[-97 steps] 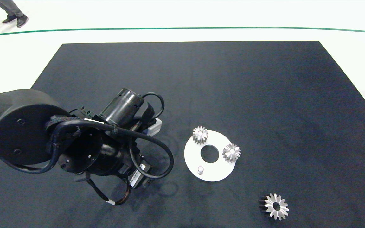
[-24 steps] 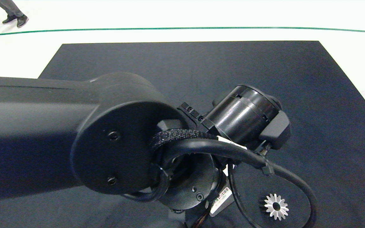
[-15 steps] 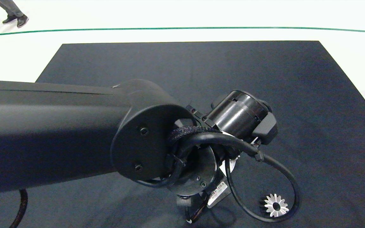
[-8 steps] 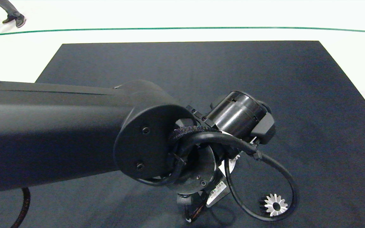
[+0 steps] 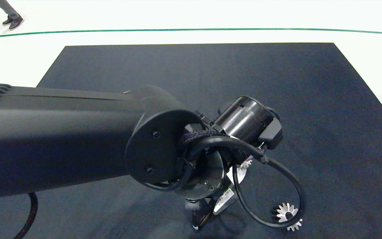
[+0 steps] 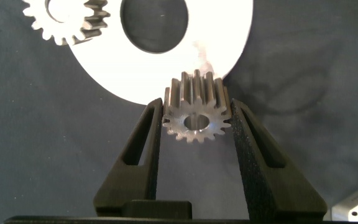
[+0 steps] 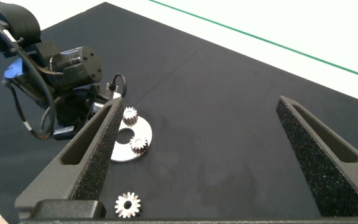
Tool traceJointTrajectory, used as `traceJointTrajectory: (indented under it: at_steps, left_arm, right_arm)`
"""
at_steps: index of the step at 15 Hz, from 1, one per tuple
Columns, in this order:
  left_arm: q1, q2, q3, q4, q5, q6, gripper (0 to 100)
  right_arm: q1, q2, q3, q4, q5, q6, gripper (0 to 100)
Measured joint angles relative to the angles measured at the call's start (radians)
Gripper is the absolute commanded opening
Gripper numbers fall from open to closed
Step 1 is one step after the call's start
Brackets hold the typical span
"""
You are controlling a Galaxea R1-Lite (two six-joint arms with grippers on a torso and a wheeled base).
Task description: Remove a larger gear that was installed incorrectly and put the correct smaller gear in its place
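Gripper, left (image 6: 196, 121), clamps the smaller gear (image 6: 196, 112) over the white disc's (image 6: 229, 37) rim, apparently above its peg; lower it straight, bore centred.

The smaller gear (image 6: 196, 115), silver with short blunt teeth and a wide centre hole, is clamped between two grey fingers. The larger gear (image 5: 287, 216), with pointed teeth, lies flat on the dark mat (image 5: 310, 99).

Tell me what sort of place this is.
Probably a robot test or lab floor. A black mat lies on a pale floor marked with a green line, someone's shoes show at the edge, and the left gripper holds a small gear by a white disc.
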Motion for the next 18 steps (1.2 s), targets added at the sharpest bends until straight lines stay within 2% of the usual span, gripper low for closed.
traceJointTrajectory:
  at_steps: [4, 12, 18]
  left_arm:
    - [0.007, 0.010, 0.000, -0.003, 0.016, 0.012, 28]
    - [0.006, 0.033, -0.030, -0.003, 0.017, 0.030, 28]
    - [0.002, 0.051, -0.052, -0.003, 0.016, 0.030, 28]
  right_arm:
    - [0.000, 0.000, 0.000, 0.000, 0.000, 0.000, 100]
    - [0.000, 0.001, 0.005, 0.002, 0.002, 0.000, 100]
    - [0.000, 0.002, 0.006, 0.000, 0.002, -0.001, 100]
